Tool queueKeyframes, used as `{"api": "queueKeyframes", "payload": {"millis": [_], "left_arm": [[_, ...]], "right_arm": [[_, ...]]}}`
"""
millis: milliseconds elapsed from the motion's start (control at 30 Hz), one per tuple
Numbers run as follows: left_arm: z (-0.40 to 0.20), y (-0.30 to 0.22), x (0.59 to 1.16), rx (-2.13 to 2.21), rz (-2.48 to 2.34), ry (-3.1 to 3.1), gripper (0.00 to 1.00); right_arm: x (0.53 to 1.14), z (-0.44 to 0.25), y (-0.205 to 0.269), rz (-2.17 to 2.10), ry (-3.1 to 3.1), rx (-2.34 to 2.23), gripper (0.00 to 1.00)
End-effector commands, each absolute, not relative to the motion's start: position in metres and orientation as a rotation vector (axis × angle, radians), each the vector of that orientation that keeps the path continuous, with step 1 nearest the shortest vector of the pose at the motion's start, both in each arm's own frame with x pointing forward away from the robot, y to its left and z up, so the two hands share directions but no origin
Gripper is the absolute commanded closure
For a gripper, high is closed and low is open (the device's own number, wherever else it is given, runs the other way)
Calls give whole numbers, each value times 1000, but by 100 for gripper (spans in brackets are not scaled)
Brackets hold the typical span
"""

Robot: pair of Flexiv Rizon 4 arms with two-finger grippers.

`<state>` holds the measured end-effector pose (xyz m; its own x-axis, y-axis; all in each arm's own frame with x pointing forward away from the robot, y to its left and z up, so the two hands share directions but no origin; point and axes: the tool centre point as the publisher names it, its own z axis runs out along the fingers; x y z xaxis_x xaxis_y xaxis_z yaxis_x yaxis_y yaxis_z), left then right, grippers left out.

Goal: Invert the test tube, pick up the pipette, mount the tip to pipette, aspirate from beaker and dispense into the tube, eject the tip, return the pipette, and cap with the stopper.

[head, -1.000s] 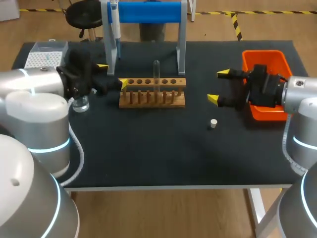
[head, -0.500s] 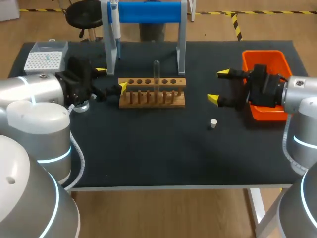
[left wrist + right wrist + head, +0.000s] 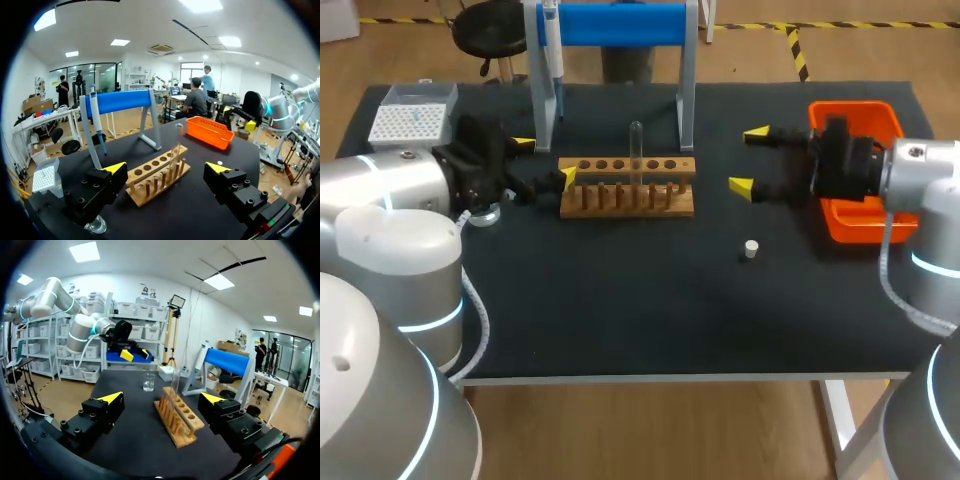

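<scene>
A clear test tube [image 3: 636, 148] stands upside down in the wooden rack [image 3: 627, 187] at the table's middle. My left gripper [image 3: 545, 160] hangs open just left of the rack, with the tube [image 3: 176, 152] and rack [image 3: 157, 175] ahead of it. The glass beaker [image 3: 485, 211] sits under that wrist. My right gripper [image 3: 748, 158] is open to the right of the rack, facing the tube [image 3: 174, 385], and holds nothing. The pipette [image 3: 552, 50] hangs on the blue stand [image 3: 620, 24]. A small white stopper [image 3: 751, 248] lies on the mat, nearer than the right gripper.
A box of pipette tips [image 3: 412, 122] sits at the far left corner. An orange bin [image 3: 850, 112] stands at the right, under my right wrist. The stand's legs rise just behind the rack. The black mat's near half holds only the stopper.
My right gripper has moved toward the back and slightly left, closer to the rack. My left gripper shifted a little nearer early on, then held still. Both stayed open.
</scene>
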<state>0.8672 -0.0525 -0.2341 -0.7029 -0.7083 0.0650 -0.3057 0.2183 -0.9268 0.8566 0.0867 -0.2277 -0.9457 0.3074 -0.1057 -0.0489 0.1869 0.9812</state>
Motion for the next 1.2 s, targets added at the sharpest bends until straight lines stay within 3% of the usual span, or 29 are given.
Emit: {"api": "queueKeyframes", "payload": {"millis": [33,533,1200], "left_arm": [[-236,-52,867,-939,-1490,2121,0],[-236,-52,867,-939,-1490,2121,0],[-236,-52,867,-939,-1490,2121,0]], "right_arm": [[889,-232,96,1947,2239,132,0],[920,-248,158,2150,2345,-146,0],[953,-265,216,2254,2326,-136,0]]}}
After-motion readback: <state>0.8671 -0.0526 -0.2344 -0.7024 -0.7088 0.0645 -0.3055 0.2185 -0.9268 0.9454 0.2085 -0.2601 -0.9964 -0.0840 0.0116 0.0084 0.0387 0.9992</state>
